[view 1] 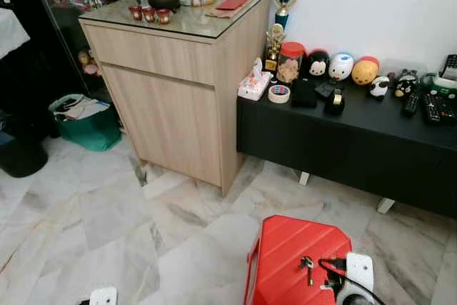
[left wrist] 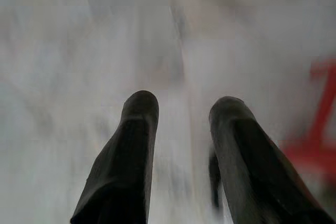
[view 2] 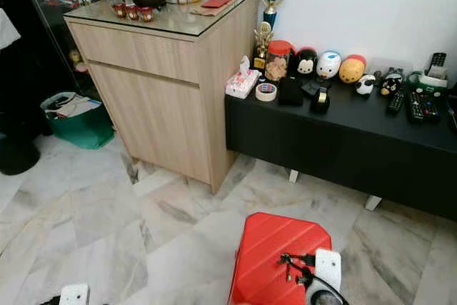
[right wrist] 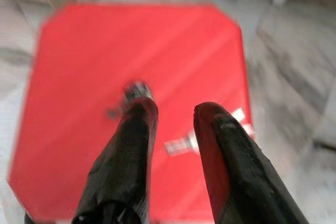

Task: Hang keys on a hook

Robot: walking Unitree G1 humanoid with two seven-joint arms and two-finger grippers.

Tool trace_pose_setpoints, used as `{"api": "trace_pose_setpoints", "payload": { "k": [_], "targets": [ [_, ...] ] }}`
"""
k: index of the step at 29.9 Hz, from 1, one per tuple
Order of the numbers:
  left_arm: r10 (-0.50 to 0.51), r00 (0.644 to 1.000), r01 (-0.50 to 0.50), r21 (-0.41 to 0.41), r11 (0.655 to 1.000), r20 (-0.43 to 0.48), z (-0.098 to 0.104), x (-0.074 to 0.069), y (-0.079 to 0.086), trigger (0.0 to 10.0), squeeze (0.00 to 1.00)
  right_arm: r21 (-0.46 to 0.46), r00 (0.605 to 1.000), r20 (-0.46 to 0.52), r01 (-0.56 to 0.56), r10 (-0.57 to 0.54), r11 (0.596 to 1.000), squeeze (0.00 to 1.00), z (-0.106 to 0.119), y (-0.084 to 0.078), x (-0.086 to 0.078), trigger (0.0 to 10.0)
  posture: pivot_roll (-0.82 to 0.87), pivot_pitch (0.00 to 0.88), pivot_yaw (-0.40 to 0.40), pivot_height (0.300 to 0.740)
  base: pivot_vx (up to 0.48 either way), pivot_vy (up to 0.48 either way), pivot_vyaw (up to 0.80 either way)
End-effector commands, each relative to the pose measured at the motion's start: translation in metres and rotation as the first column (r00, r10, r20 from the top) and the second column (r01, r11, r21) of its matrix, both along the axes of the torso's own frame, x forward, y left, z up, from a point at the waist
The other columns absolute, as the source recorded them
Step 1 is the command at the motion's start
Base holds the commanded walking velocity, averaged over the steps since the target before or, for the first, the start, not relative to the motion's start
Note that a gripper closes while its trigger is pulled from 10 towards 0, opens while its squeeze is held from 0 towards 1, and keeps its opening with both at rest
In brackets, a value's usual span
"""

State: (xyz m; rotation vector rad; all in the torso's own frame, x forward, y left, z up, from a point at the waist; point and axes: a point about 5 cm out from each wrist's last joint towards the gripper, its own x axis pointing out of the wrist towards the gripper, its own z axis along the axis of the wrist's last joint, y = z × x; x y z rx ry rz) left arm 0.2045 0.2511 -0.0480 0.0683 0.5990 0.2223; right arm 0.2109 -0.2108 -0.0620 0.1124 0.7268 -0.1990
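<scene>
A small bunch of keys [view 1: 307, 263] lies on the top of a red stool [view 1: 285, 248] at the near right of the marble floor. In the right wrist view a silver key [right wrist: 181, 145] rests on the red top just beyond the fingertips. My right gripper [right wrist: 173, 111] hovers close to the keys, open, with them just beyond the tip of its left black finger. My left gripper [left wrist: 184, 108] hangs low at the near left, open above bare floor with nothing between its fingers.
A light wooden cabinet [view 1: 178, 83] with a glass top stands ahead on the left. To its right, a low black bench [view 1: 343, 141] carries toys, a tape roll [view 1: 279, 93] and remotes [view 1: 432, 105]. A green bag [view 1: 82, 123] sits at the far left.
</scene>
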Motion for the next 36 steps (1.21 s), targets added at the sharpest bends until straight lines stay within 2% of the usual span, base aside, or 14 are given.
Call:
{"api": "trace_pose_setpoints", "payload": {
  "k": [1,2,6,8,9,13,17,21,24,29,32,36],
  "targets": [
    [-0.045,0.977,0.028,0.083,0.996,0.207,0.039,0.041,0.008,10.0,0.00,0.015,0.998,0.060,0.002,-0.003,1.000,0.00,0.007,0.003,0.011,10.0,0.03,0.000,-0.004,0.681,0.000,0.000,0.00],
    [-0.052,0.969,0.031,0.090,0.996,0.241,0.043,0.044,0.006,10.0,0.00,0.013,0.997,0.072,-0.003,0.002,1.000,0.00,0.009,0.003,0.013,10.0,0.03,0.000,-0.005,0.681,0.000,0.000,0.00],
    [-0.055,0.961,0.030,0.094,0.995,0.271,0.047,0.047,0.004,10.0,0.00,0.010,0.997,0.082,-0.010,0.009,1.000,0.00,0.010,0.004,0.014,10.0,0.03,0.000,-0.005,0.681,0.000,0.000,0.00],
    [-0.070,0.934,0.044,0.081,0.996,0.351,0.054,0.049,-0.002,10.0,0.00,0.011,0.991,0.131,-0.008,0.006,1.000,0.00,0.016,0.004,0.021,10.0,0.03,0.000,-0.008,0.681,0.000,0.000,0.00],
    [-0.070,0.934,0.044,0.081,0.996,0.351,0.054,0.049,-0.002,10.0,0.00,0.011,0.991,0.131,-0.008,0.006,1.000,0.00,0.016,0.004,0.021,10.0,0.03,0.000,-0.008,0.681,0.000,0.000,0.00],
    [-0.110,0.872,0.092,0.061,0.994,0.478,0.069,0.046,-0.006,10.0,0.00,-0.013,0.954,0.298,-0.033,0.035,0.999,0.00,0.035,0.007,0.038,10.0,0.03,0.000,-0.014,0.681,0.000,0.000,0.00],
    [-0.139,0.845,0.126,0.060,0.990,0.517,0.077,0.041,-0.007,10.0,0.00,-0.040,0.935,0.351,-0.050,0.061,0.998,0.00,0.040,0.009,0.039,10.0,0.02,0.000,-0.027,0.681,0.000,0.000,0.00],
    [-0.145,0.837,0.133,0.060,0.989,0.528,0.081,0.041,-0.009,10.0,0.00,-0.047,0.939,0.335,-0.064,0.077,0.997,0.00,0.040,0.011,0.039,10.0,0.03,0.000,-0.032,0.681,0.000,0.000,0.00],
    [-0.121,0.839,0.109,0.054,0.993,0.531,0.081,0.044,-0.006,10.0,0.00,-0.052,0.942,0.328,-0.060,0.074,0.997,0.00,0.038,0.012,0.039,10.0,0.03,0.000,-0.031,0.661,0.000,0.000,0.00],
    [-0.133,0.835,0.127,0.048,0.991,0.534,0.087,0.045,-0.006,10.0,0.00,-0.051,0.937,0.341,-0.057,0.071,0.997,0.00,0.040,0.014,0.040,10.0,0.03,0.000,-0.026,0.636,0.000,0.000,0.00],
    [-0.136,0.836,0.135,0.041,0.990,0.532,0.089,0.045,-0.007,10.0,0.00,-0.073,0.951,0.300,-0.057,0.076,0.996,0.00,0.037,0.012,0.039,10.0,0.03,0.000,-0.025,0.636,0.000,0.000,0.00],
    [-0.126,0.836,0.128,0.033,0.991,0.534,0.089,0.046,-0.008,10.0,0.00,-0.062,0.943,0.324,-0.054,0.071,0.997,0.00,0.040,0.012,0.041,10.0,0.03,0.000,-0.023,0.636,0.000,0.000,0.00]
  ]
}}
